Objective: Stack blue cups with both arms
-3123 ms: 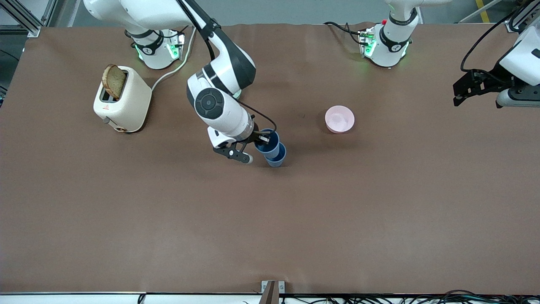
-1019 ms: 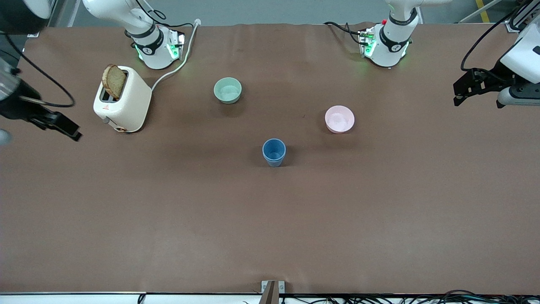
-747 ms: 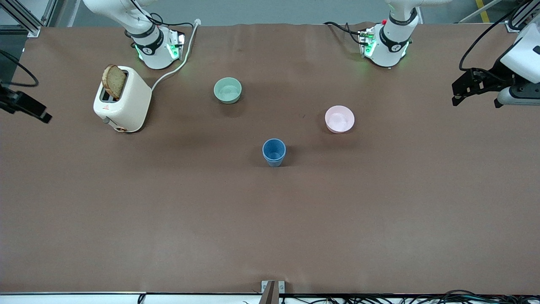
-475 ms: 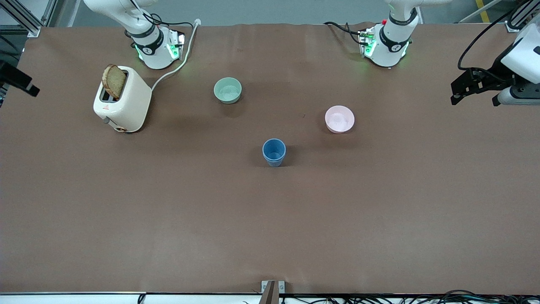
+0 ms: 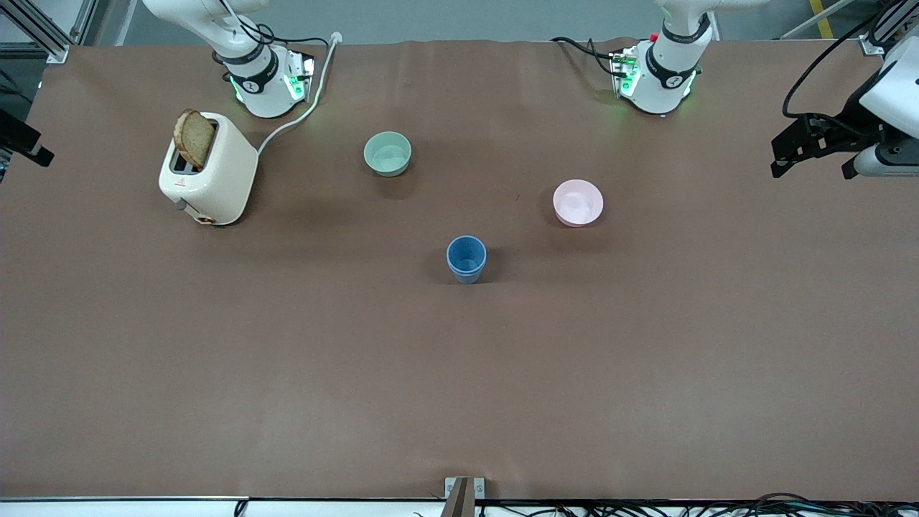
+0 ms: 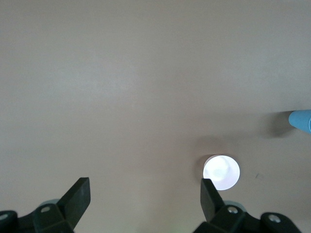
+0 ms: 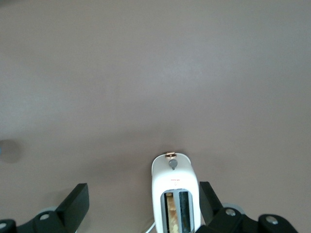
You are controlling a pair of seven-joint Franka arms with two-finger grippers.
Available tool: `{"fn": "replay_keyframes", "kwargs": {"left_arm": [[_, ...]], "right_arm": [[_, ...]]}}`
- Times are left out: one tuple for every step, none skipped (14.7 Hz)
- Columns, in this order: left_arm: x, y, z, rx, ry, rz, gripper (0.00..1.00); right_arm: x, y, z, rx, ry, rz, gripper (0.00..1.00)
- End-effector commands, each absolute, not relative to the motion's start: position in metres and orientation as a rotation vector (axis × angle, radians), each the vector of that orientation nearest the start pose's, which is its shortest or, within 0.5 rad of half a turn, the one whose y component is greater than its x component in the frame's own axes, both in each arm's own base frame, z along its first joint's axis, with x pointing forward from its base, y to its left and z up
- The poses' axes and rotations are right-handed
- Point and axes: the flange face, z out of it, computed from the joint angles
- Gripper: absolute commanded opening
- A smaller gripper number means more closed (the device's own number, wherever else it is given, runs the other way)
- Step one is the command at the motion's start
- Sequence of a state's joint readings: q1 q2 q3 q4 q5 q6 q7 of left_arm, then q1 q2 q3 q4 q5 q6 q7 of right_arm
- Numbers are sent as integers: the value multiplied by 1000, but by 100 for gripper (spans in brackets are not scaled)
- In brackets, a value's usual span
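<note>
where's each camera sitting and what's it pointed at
Front view: high across the table, facing both arm bases; stacked blue cups mid-table, left end effector and right end effector at the table's ends.
Left wrist view: on the left wrist, looking down at the pink bowl; its own open fingers show.
Right wrist view: on the right wrist, looking down at the toaster; its open fingers show.
Shared: front and left wrist views both show the bowl and cups.

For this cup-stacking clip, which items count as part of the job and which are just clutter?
Part of the job:
- blue cups, nested mid-table
- left gripper, empty
- right gripper, empty

Clutter:
- mint-green bowl
- pink bowl
- toaster holding bread
</note>
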State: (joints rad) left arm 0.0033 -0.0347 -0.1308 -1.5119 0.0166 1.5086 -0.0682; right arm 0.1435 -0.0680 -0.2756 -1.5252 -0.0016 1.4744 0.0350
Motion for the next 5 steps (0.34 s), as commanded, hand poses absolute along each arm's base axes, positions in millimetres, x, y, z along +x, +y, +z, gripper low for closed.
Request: {"fn": "replay_keyframes", "kwargs": {"left_arm": [[529, -66, 677, -3122, 76, -43, 100], [529, -66, 678, -3122, 74, -43, 100], [529, -65, 680, -3122, 71, -46, 100], [529, -65, 681, -3122, 71, -48, 100], [529, -65, 681, -3124, 69, -48, 100]], "right_arm": [[532, -77, 677, -3150, 227, -5, 100], [535, -67, 675, -3152, 205, 2, 100], [536, -62, 674, -3154, 203, -1, 100], [536, -55, 674, -3156, 184, 1, 100], [537, -52, 674, -3159, 172, -1, 100]]}}
